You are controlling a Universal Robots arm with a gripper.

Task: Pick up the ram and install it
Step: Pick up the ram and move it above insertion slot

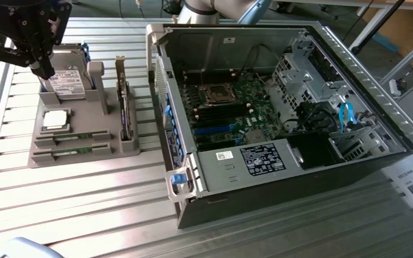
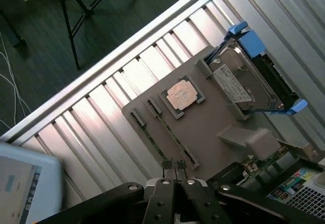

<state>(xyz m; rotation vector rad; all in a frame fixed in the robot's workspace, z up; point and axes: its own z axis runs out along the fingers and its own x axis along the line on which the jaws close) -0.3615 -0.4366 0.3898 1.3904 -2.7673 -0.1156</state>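
My gripper (image 2: pixel 174 165) is closed tight, jaws together, holding nothing. The ram (image 2: pixel 170 132) lies slotted in the tray (image 2: pixel 213 115) below me, untouched.

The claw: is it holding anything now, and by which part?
Nothing is held. The claw is shut and empty over the gray tray; the ram sticks lie in its slots.

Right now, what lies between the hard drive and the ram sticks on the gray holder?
The square silver processor chip, lying flat in its pocket on the holder; both the exterior and wrist views show it.
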